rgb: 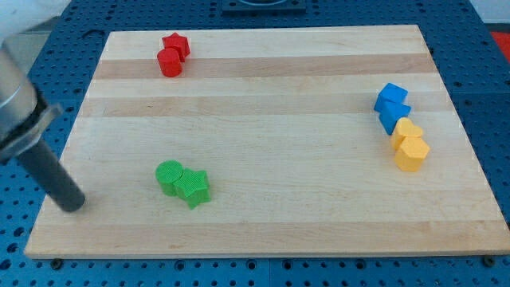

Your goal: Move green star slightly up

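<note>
Far-left my tip (73, 204), green cylinder (169, 176) rightward

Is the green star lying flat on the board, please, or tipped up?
Flat: the green star shows its whole top face, beside the green round block.

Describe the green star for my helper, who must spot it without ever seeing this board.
On the wooden board, look in the half toward the view's bottom, left of centre, for two touching green blocks. The green star is the right-hand one, with pointed arms; the green round block beside it has none.
</note>
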Robot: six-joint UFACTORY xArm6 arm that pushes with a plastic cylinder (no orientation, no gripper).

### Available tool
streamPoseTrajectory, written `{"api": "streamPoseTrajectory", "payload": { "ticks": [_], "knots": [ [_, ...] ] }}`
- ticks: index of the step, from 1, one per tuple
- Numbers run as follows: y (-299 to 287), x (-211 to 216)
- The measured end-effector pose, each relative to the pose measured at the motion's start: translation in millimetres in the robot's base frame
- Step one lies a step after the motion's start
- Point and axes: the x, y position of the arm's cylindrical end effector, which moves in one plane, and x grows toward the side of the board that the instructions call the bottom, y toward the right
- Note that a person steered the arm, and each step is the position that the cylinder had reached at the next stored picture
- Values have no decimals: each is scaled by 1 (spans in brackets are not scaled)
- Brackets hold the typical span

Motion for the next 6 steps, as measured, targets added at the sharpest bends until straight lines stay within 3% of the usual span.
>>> {"api": "streamPoseTrajectory", "payload": {
  "ticks": [1,2,6],
  "knots": [
    [0,0],
    [56,12],
    [149,19]
  ]
}}
